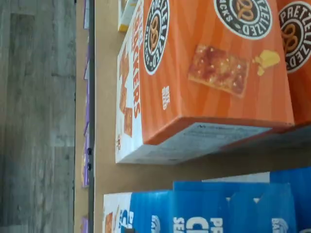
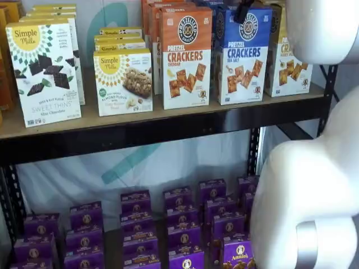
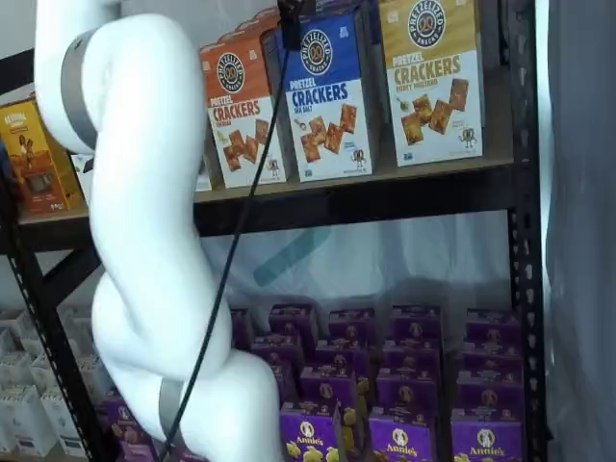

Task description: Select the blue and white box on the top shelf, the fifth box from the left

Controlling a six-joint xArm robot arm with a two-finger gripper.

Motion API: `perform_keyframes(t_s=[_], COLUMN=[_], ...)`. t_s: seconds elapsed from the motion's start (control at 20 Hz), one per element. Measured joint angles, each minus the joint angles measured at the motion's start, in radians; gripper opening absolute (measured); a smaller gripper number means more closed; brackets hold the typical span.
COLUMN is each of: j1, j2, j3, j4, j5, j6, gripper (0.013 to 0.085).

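The blue and white box (image 2: 243, 56) (image 3: 327, 96) stands upright on the top shelf (image 2: 168, 126) in both shelf views, between an orange-topped carton (image 2: 186, 56) and a yellow-topped one (image 3: 433, 77). My gripper (image 2: 244, 11) (image 3: 291, 12) shows only as a black finger at the box's upper edge, with a cable hanging beside it. No box is between its fingers, and its jaws are closed. The wrist view looks down on the orange carton (image 1: 204, 73), with the blue box's top (image 1: 218, 208) at the picture's edge.
Simple Mills boxes (image 2: 45, 73) (image 2: 124, 81) fill the shelf's left part. Small purple boxes (image 2: 179, 224) crowd the lower level. My white arm (image 2: 314, 168) (image 3: 144, 241) hangs in front of the shelves. A black upright (image 3: 525, 241) bounds the right end.
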Motion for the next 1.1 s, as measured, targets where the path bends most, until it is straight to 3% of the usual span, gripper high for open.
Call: perform_keyframes(t_s=[0.4, 1.1], j1=[0.007, 0.046], j2=[0.086, 0.126], j3=[-0.113, -0.138], j4=[-0.068, -0.130], j5=[0.124, 0.163], j6=[-0.009, 0.005], gripper=[0.0850, 0.0850])
